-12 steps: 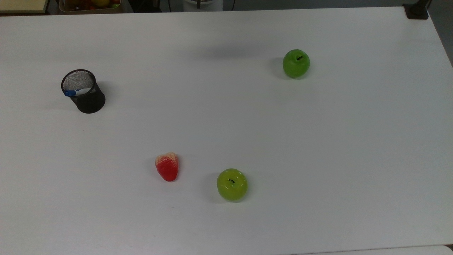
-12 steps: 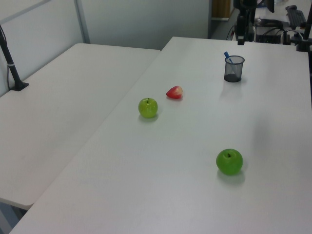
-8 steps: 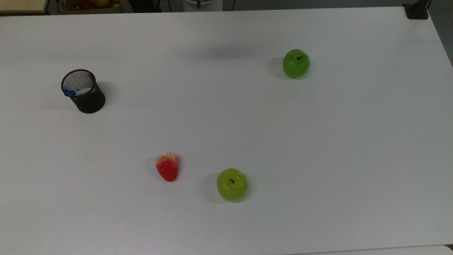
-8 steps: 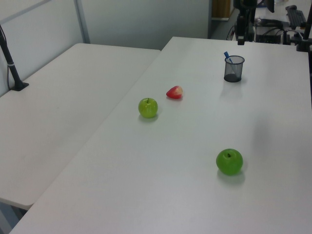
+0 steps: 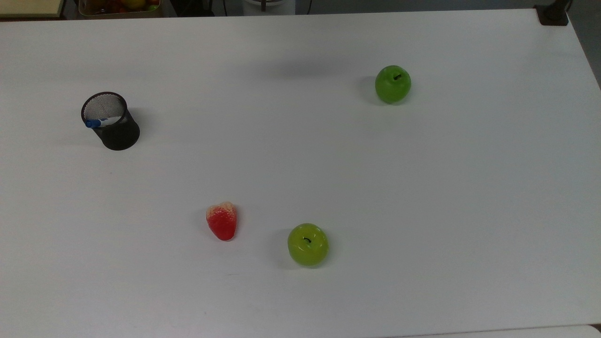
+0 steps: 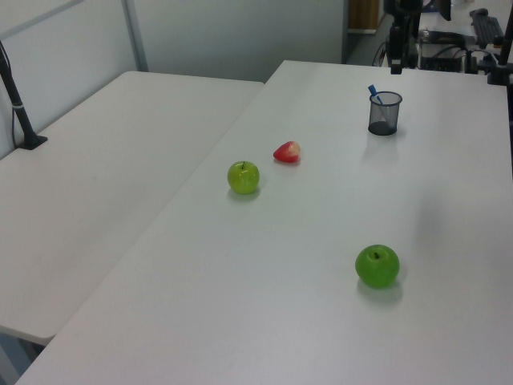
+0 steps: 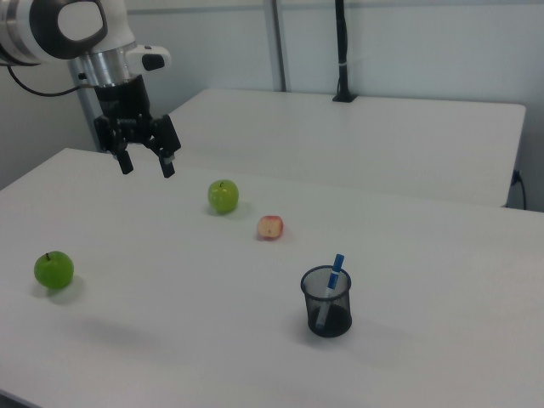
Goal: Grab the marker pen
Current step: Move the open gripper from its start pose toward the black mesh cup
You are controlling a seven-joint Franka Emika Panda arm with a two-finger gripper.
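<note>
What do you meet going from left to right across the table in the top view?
marker pen standing in the black mesh cup → strawberry → yellow-green apple → darker green apple.

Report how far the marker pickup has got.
Nothing looks done yet: the marker pen stands tilted in the black mesh cup, blue cap up. The tool hangs open and empty above the table, well away from the cup. Left: travel to the cup, descend, grip the pen and lift it out.
</note>
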